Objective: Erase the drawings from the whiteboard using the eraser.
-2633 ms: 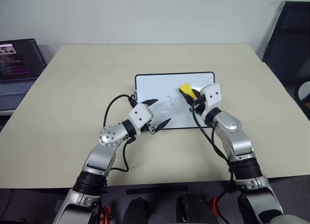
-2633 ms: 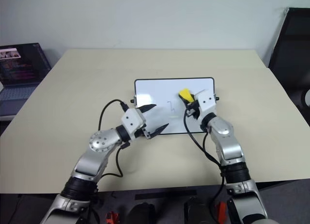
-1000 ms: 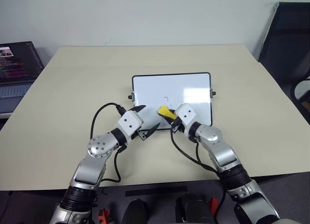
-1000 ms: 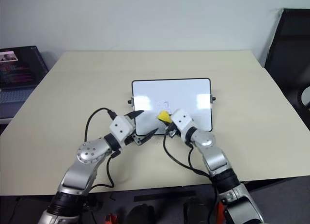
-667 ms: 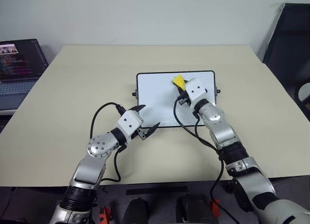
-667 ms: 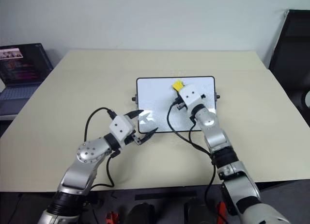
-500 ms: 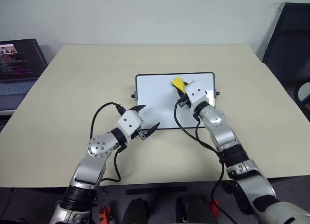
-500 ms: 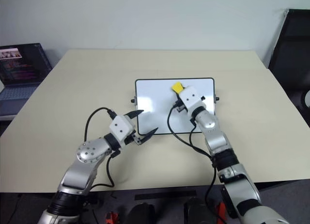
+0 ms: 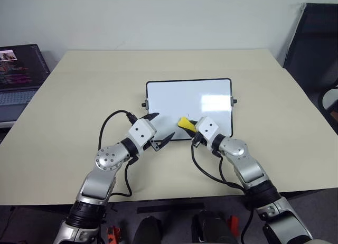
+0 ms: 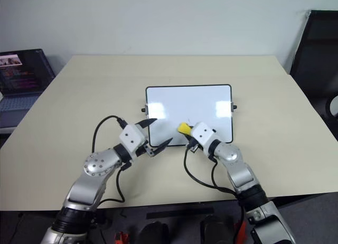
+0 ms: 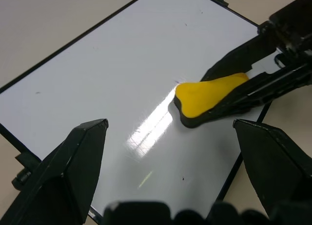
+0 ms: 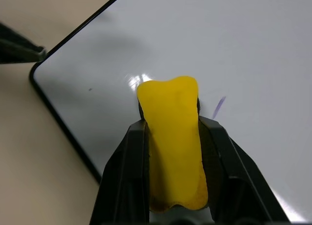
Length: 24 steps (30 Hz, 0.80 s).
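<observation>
Whiteboard [image 9: 188, 99]: one eraser [image 9: 184, 123], one faint mark [image 12: 218, 106].

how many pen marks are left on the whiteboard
1 clear mark: a short purple stroke beside the eraser on the whiteboard. Tiny specks elsewhere; more may be hidden under the eraser.

left end effector [image 9: 159, 130]: fingers spread, level | right end effector [image 9: 189, 126]: fingers clamped, level, angled left

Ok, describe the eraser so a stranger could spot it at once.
On the beige table lies a black-framed whiteboard. Near its front edge, the right pincer grips the eraser, a small yellow block with a dark underside. It is the only bright yellow thing on the white surface.
</observation>
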Each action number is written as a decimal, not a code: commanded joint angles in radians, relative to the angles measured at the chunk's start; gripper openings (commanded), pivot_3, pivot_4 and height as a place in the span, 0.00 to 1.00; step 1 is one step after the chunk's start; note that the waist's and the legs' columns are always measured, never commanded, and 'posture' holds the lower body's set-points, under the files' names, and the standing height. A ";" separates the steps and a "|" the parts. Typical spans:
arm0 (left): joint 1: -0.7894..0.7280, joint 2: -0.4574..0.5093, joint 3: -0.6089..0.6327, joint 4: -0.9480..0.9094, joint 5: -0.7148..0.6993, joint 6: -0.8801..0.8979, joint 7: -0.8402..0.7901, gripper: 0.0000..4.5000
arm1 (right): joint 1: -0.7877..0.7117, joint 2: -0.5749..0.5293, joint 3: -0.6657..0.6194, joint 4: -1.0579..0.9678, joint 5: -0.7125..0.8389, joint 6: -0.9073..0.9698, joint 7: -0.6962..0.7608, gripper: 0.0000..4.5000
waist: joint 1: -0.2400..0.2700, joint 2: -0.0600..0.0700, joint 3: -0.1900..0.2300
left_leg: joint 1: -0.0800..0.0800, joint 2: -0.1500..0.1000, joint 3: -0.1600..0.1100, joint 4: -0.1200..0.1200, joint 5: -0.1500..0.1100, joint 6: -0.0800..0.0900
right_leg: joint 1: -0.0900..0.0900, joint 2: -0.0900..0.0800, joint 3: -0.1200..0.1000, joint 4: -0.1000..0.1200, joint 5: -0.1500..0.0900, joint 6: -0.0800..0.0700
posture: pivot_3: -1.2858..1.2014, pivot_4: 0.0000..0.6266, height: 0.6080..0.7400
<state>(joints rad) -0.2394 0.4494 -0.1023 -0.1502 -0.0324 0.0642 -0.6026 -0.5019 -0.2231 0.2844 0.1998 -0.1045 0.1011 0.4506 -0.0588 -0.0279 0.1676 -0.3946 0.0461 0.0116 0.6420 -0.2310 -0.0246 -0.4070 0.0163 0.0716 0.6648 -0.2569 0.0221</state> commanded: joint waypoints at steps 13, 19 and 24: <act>-0.011 0.003 0.006 -0.010 -0.005 -0.015 -0.004 1.00 | 0.024 -0.054 -0.069 0.012 -0.029 0.031 -0.088 0.24 | 0.019 -0.001 0.000 | -0.002 0.000 -0.001 0.001 0.000 0.000 | 0.001 -0.003 0.000 -0.002 0.000 0.001 | 0.52 0.24 1.00; -0.020 -0.001 0.001 -0.001 -0.005 -0.024 -0.007 1.00 | 0.117 -0.094 0.034 -0.098 -0.052 0.094 0.057 0.24 | 0.016 -0.001 0.000 | -0.002 0.001 -0.001 0.001 0.000 0.000 | 0.001 -0.002 0.000 -0.002 0.000 0.001 | 0.52 0.24 1.00; -0.025 0.001 0.003 0.003 -0.005 -0.028 -0.011 1.00 | 0.098 -0.090 0.033 -0.093 -0.057 0.109 0.061 0.24 | 0.002 -0.001 0.000 | 0.000 0.001 0.000 0.001 0.000 0.000 | 0.001 -0.002 0.000 -0.001 0.000 0.000 | 0.52 0.24 1.00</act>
<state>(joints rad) -0.2486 0.4473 -0.1063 -0.1366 -0.0327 0.0571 -0.6122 -0.4069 -0.3076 0.3075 0.0633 -0.1388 0.1615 0.5045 -0.0564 -0.0292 0.1673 -0.3951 0.0465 0.0114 0.6429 -0.2309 -0.0244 -0.4061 0.0148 0.0716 0.6634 -0.2574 0.0226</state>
